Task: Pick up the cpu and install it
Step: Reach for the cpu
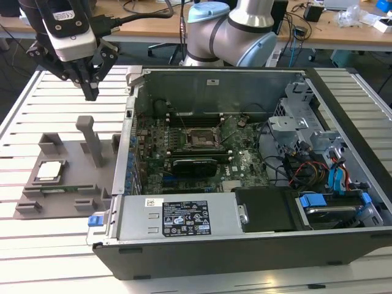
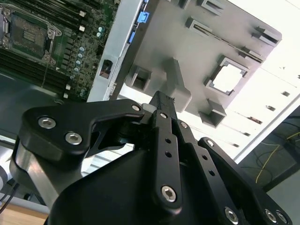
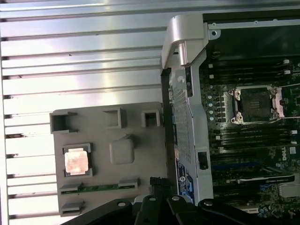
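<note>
The cpu (image 1: 50, 171) is lying flat, metal top up, in a square recess of the grey fixture tray (image 1: 72, 156), close to the tray edge that is farthest from the computer case (image 1: 245, 260). In both wrist views it is showing as a bright square (image 3: 76, 161) (image 2: 228, 77) framed by low corner walls of the tray (image 3: 140, 161) (image 2: 159, 42). Nothing is touching it. A grey upright post (image 1: 92, 141) is standing on the tray between the cpu and the case.

The gripper (image 1: 90, 92) is hanging in the air above the tray, over the post and well apart from the cpu. Its fingers are pointing down with the tips pressed together, and they are holding nothing; the second wrist view is showing the closed tips (image 2: 161, 97) just over the post (image 2: 176, 82).

The tray is resting on the slatted table (image 1: 49, 248), just beside the case on the exterior view's left. Inside the open case the motherboard socket (image 1: 199, 138) (image 3: 255, 104) is sitting empty
</note>
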